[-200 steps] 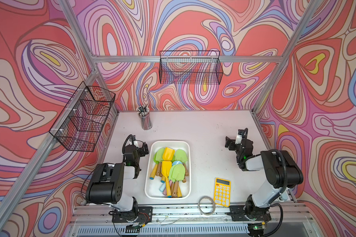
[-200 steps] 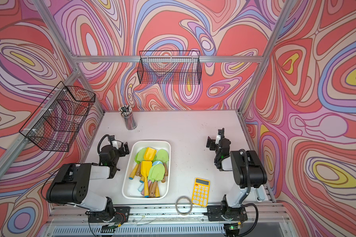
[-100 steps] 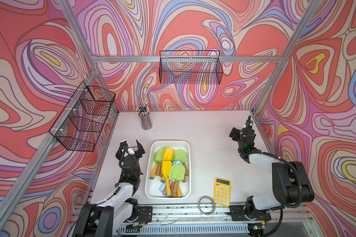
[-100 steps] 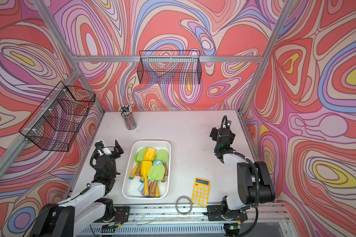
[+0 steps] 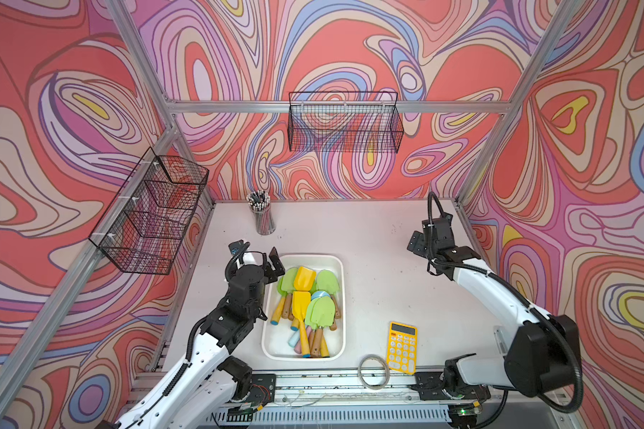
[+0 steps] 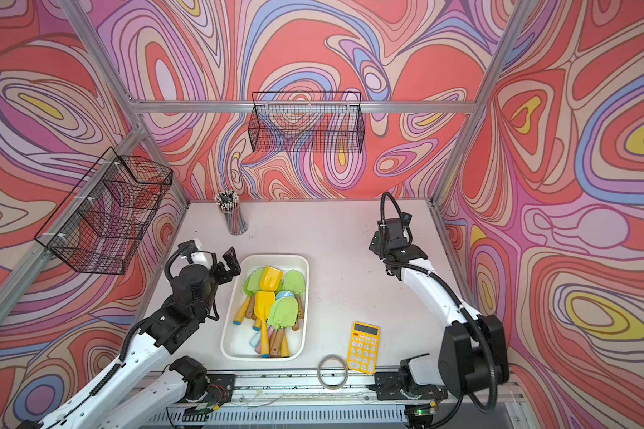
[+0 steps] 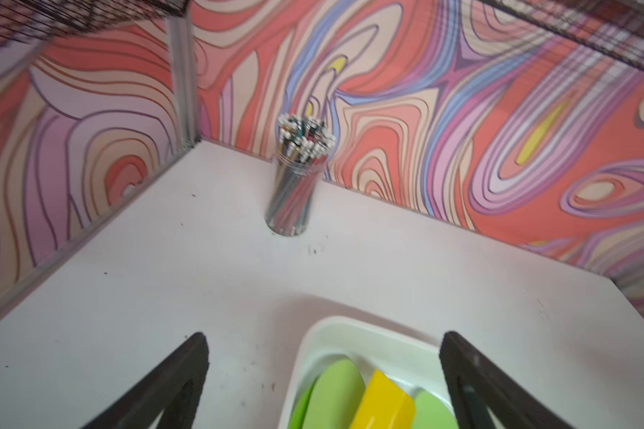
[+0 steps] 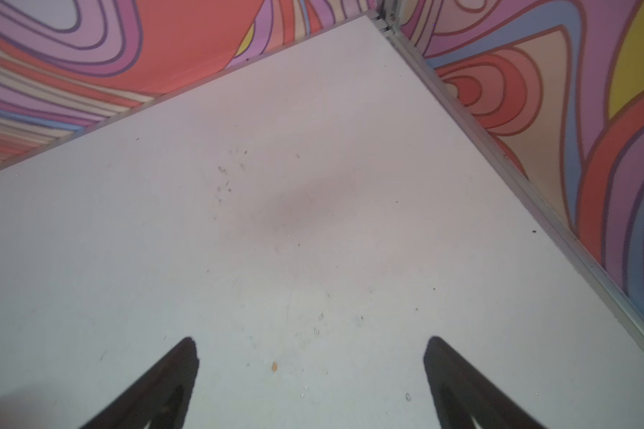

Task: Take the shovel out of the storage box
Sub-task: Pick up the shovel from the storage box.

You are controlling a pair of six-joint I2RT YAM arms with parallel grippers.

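White tabletop (image 5: 380,230) bears a shallow white plastic storage box (image 5: 277,343) holding green and yellow plastic shovels (image 5: 322,312); left gripper (image 5: 257,253) hangs spread wide above its far corner, right gripper (image 8: 311,341) equally spread, well apart from the box

Shovels (image 5: 305,297) in storage box (image 5: 276,345); calculator (image 5: 401,347) to right.

Yellow calculator (image 5: 402,347) lies beside a tape ring (image 5: 360,372); pencil cup (image 5: 264,220) upright.

Shovels (image 5: 315,308) lie piled in the storage box (image 5: 310,257).
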